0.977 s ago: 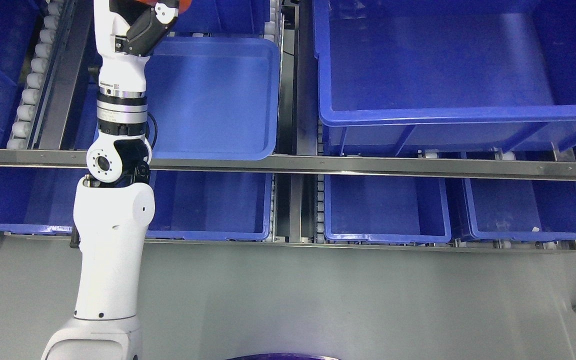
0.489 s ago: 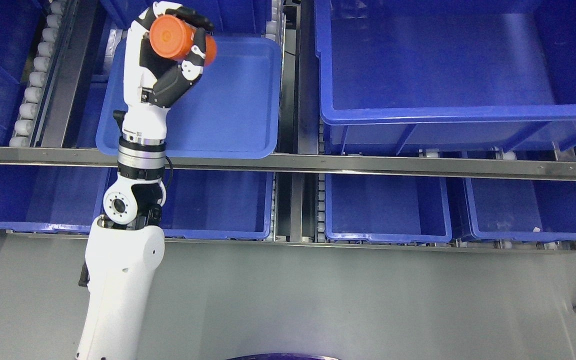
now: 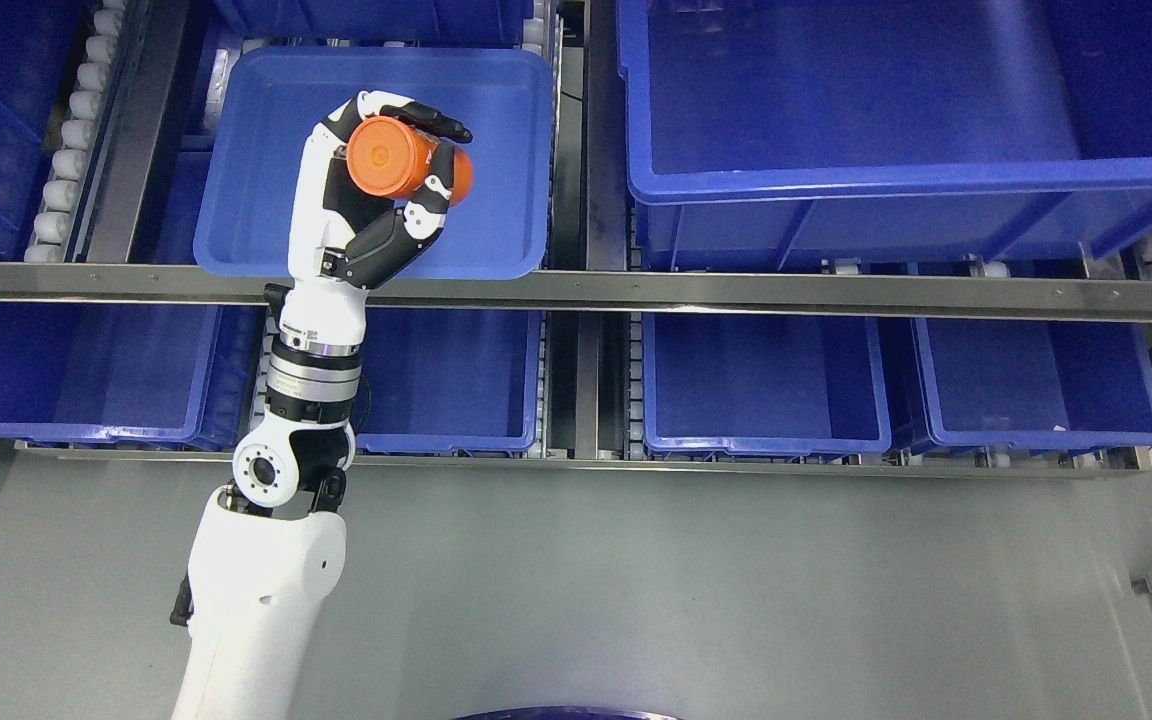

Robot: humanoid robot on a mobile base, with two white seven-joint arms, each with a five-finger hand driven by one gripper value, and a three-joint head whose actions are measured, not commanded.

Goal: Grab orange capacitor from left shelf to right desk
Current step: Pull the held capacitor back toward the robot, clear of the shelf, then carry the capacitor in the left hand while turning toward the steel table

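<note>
Left hand (image 3: 376, 200) | fingers (image 3: 431, 120) wrapped round the capacitor (image 3: 406, 168), held above the tray (image 3: 266, 200) on the left shelf | risk: I see a loose-looking side grip, so it may slip or clip the rail (image 3: 736, 290) as I pull back

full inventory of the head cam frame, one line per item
orange capacitor: 1, orange cylinder, held in the left hand over the shallow tray
shallow tray: 1, blue, upper shelf level, left of centre
large bin: 1, blue, upper level, right
lower bins: 4 along the lower level, blue; more blue bins partly cut off at the far left and top
shelf rail: 1, metal, running across the frame
roller tracks: white rollers, upper left, more between bins
floor: grey, bottom half
left hand: 1, white and black, fingers wrapped round the capacitor
left arm: 1, white, entering from the lower left
</note>
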